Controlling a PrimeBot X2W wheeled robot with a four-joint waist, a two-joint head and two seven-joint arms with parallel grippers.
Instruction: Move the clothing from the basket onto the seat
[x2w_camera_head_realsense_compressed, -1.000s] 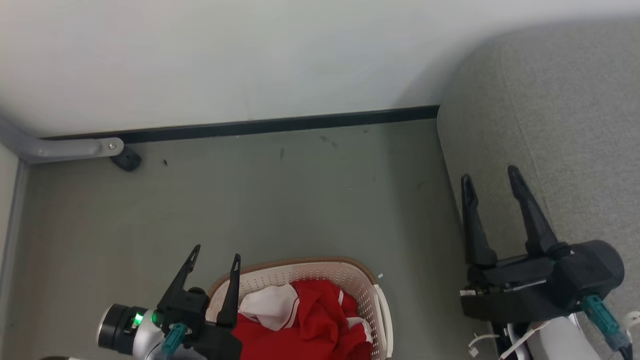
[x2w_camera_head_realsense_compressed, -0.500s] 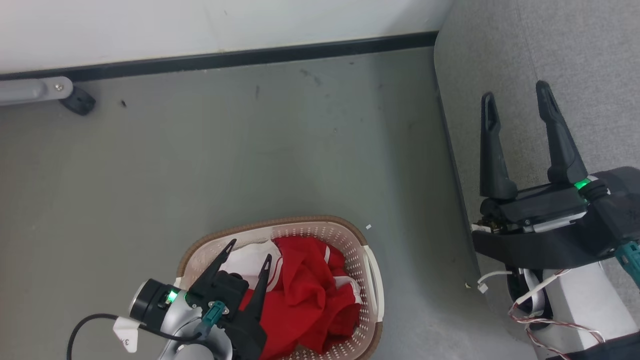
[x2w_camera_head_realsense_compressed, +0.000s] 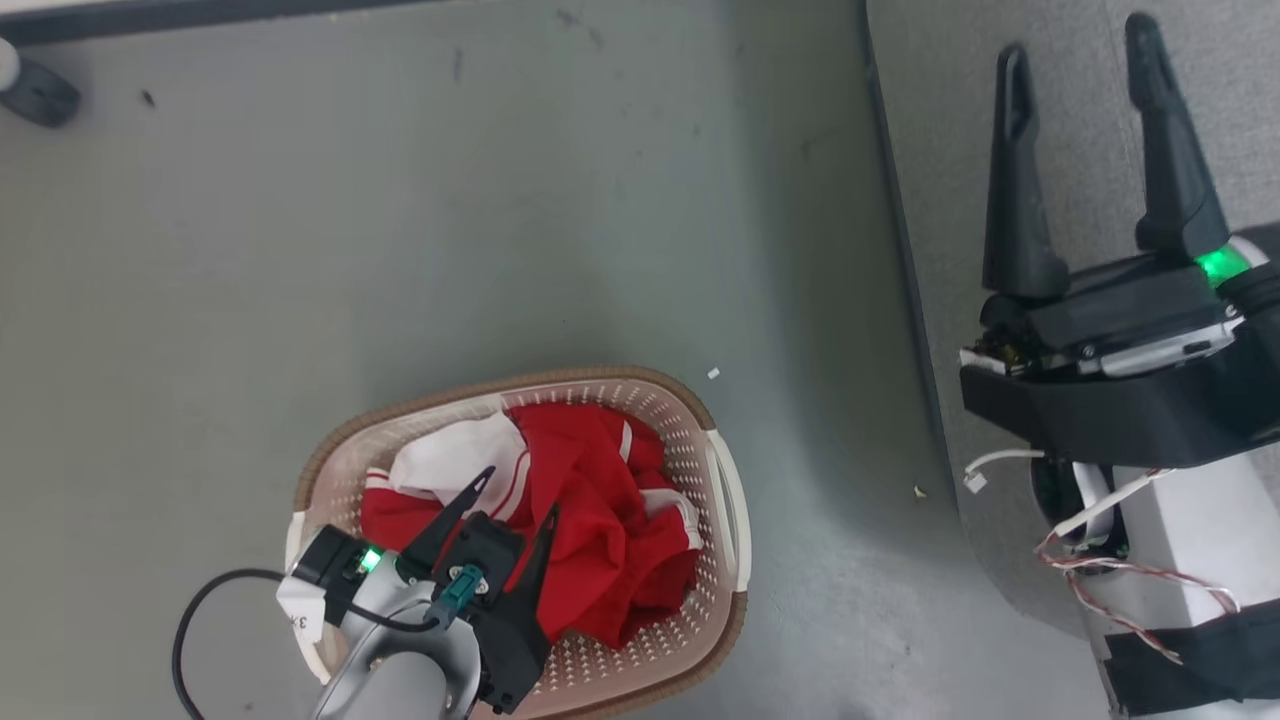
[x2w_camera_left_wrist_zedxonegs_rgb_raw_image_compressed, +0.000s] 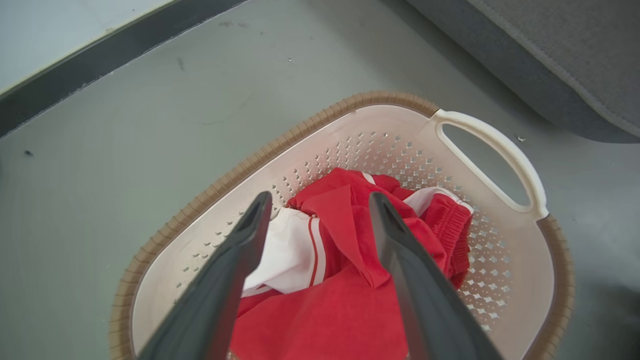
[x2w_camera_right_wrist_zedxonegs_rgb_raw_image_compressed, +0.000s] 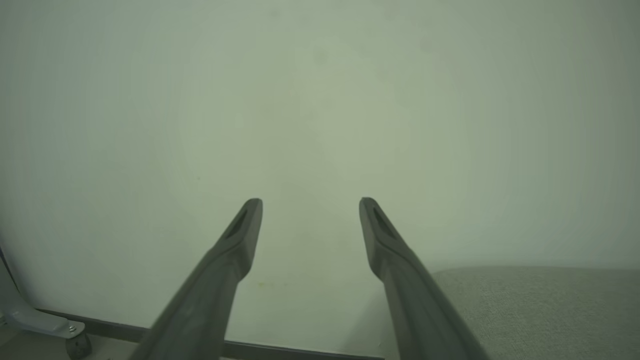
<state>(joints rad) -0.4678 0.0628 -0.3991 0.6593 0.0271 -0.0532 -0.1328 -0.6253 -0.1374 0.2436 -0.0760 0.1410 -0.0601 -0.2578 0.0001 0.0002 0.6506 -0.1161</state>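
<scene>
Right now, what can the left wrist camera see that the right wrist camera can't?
The left wrist view brings the open left claw poised over the red clothing in the cream basket, on the grey floor. The right wrist view brings the open right claw, aimed at the pale wall, and a grey metal leg with a small wheel. Both share the grey seat and the dark strip along the wall's foot.

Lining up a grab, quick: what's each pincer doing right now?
Left pincer: open, empty, above the red clothes in the basket.
Right pincer: open, empty, near the seat.
</scene>
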